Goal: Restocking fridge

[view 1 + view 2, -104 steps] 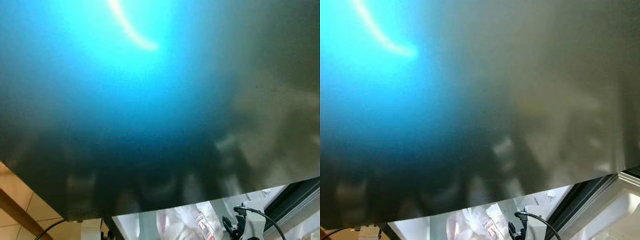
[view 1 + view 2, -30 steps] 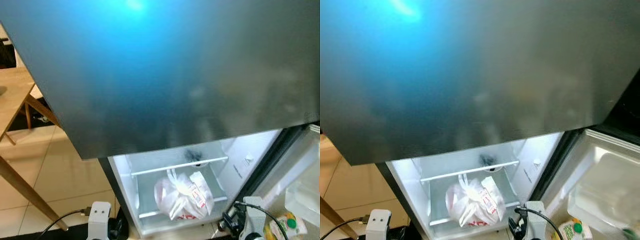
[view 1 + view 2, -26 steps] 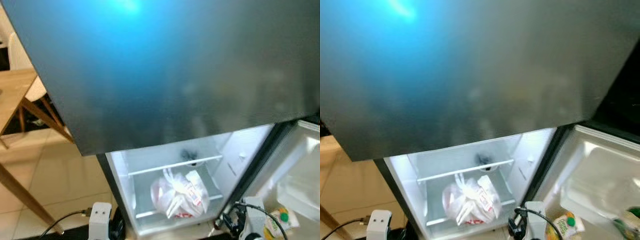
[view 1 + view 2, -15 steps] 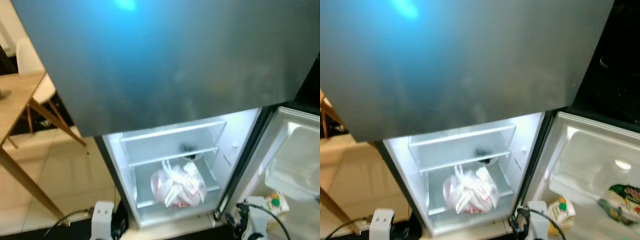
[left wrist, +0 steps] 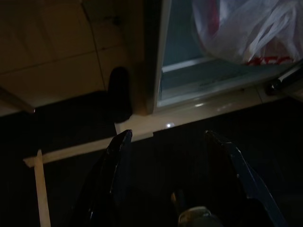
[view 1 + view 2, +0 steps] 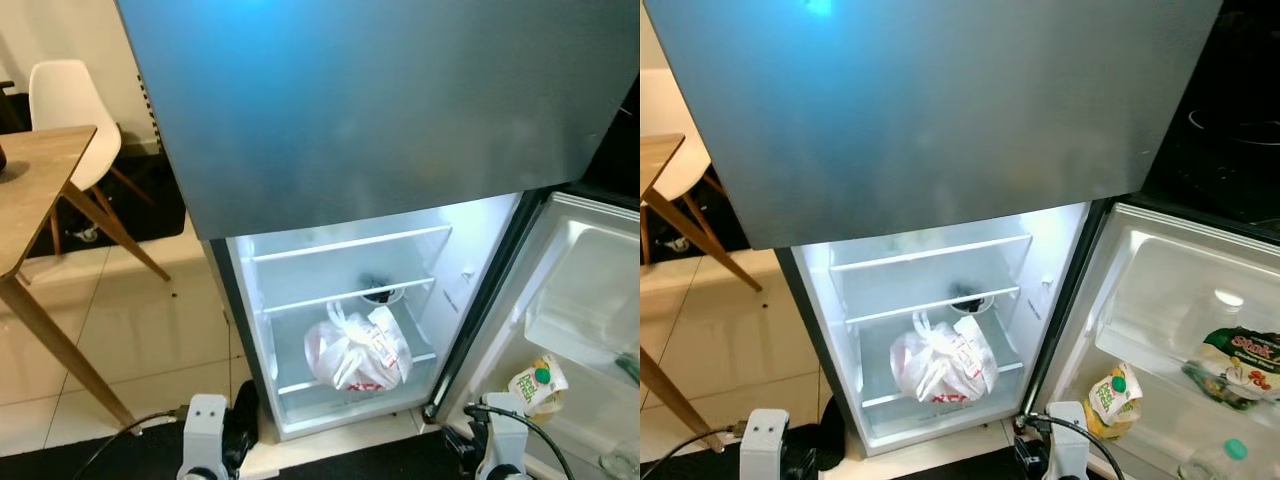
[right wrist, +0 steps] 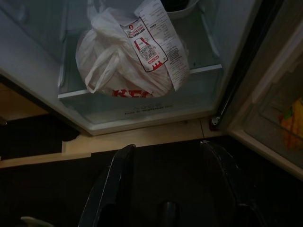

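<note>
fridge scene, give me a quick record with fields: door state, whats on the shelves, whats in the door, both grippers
fridge door: lower door open, swung to the robot's right
shelves: white plastic bag with a receipt on the lower shelf; white bowl with dark contents on the same shelf, at the back
door bins: juice carton, green packet, bottle cap
left gripper: open, low over the dark floor before the fridge
right gripper: open, low, facing the bag
beside fridge: wooden table, white chair

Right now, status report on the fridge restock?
Left end effector and right end effector open, empty, low. Fridge open, white bag on its shelf. Nothing blocking.
</note>
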Controlling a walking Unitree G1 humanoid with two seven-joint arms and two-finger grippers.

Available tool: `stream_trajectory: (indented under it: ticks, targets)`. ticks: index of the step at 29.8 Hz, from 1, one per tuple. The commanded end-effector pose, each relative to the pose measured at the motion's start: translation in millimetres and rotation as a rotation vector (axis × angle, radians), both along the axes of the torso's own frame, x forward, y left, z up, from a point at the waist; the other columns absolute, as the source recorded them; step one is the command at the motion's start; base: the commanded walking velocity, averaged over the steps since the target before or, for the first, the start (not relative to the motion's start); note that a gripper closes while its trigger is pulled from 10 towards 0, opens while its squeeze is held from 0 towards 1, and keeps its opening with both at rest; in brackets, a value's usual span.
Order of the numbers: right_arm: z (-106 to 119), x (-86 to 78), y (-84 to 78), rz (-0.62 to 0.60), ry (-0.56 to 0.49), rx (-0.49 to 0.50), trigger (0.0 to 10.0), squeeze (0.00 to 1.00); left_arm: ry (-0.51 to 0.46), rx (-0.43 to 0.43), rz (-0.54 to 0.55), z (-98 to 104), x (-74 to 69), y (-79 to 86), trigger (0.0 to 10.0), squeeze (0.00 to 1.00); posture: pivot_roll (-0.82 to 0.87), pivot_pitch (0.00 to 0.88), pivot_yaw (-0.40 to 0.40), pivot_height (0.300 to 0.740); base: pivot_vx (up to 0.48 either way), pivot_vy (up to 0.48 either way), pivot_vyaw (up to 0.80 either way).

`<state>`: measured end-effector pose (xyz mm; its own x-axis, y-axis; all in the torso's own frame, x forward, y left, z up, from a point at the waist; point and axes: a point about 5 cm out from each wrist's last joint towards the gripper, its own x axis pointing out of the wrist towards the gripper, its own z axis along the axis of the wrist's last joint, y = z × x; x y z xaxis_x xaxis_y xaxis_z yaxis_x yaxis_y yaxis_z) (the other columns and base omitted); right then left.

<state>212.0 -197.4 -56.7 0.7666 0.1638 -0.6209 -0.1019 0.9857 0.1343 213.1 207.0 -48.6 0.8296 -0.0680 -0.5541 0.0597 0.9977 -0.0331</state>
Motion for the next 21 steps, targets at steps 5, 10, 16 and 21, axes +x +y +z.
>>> stream_trajectory:
  ticks: [5,10,16,21]
  targets:
    - [-0.3,1.2,4.8,0.017,0.003,-0.002,10.0,0.0,0.041,0.005,0.013,-5.4,-5.6,0.4,10.0,0.0,-0.02,0.061,0.008,0.74,0.0,0.0,0.0]
    - [-0.3,1.2,7.3,0.044,-0.002,-0.012,10.0,0.0,0.041,0.007,0.011,-5.6,-5.4,-0.3,10.0,0.0,-0.02,0.061,0.009,0.74,0.0,0.0,0.0]
    - [-0.7,1.0,7.8,0.026,0.003,0.01,10.0,0.0,0.045,0.011,-0.005,-7.1,-7.2,-2.5,10.0,0.0,-0.02,0.058,0.012,0.74,0.0,0.0,0.0]
    - [-0.8,0.6,9.7,0.035,-0.001,0.013,10.0,0.0,0.041,0.019,-0.006,-7.1,-8.0,-1.3,10.0,0.0,-0.02,0.051,0.016,0.74,0.0,0.0,0.0]
